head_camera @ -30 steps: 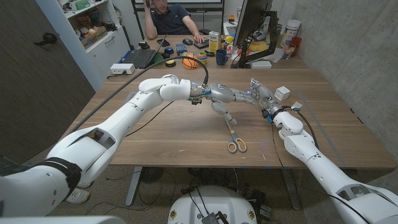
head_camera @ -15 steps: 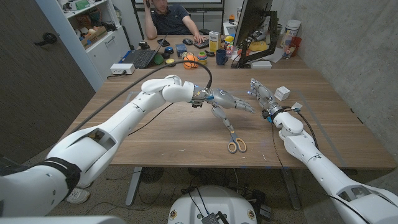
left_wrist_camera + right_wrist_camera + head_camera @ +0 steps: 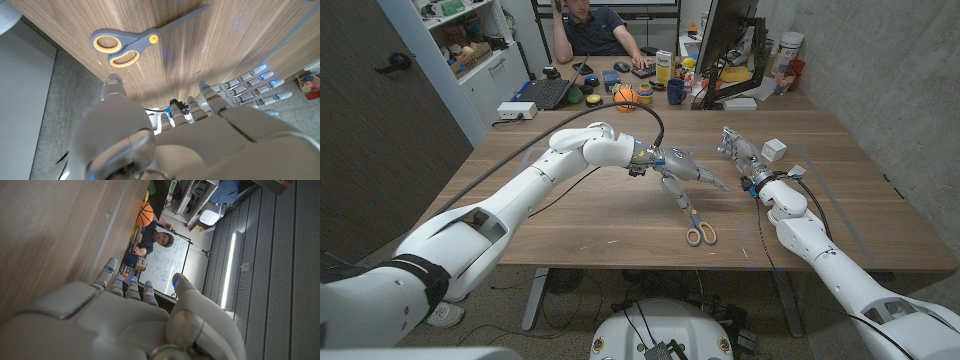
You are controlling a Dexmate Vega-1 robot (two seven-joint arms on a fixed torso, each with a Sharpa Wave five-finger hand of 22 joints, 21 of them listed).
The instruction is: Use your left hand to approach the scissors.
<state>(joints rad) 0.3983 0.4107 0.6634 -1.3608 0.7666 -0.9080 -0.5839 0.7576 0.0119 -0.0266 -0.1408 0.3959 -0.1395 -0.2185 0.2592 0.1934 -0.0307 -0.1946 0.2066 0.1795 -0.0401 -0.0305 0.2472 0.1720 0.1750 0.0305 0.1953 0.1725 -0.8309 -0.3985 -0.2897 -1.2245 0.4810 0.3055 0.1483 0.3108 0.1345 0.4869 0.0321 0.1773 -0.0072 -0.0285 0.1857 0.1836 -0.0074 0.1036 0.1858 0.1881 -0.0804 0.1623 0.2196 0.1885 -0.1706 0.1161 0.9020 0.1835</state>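
Note:
The scissors (image 3: 692, 216), with grey handles lined in yellow, lie on the wooden table (image 3: 590, 215) near its front middle, blades pointing away from me. My left hand (image 3: 682, 168) hovers just beyond the blade tips, fingers stretched out to the right, thumb hanging toward the blades, holding nothing. In the left wrist view the scissors (image 3: 145, 40) lie whole on the wood ahead of my left hand (image 3: 200, 135), apart from its fingertips (image 3: 260, 85). My right hand (image 3: 741, 151) hovers over the table to the right, fingers extended and empty, and my right hand (image 3: 125, 320) shows nothing in it.
A small white cube (image 3: 773, 150) sits just right of my right hand. The table's far end holds a basketball (image 3: 626, 97), a keyboard (image 3: 545, 93), a monitor (image 3: 725, 40) and clutter, with a person (image 3: 590, 25) seated behind it.
My left hand has dropped and drifted slightly toward the scissors, its fingers tilting down to the right. The scissors and my right hand have not moved.

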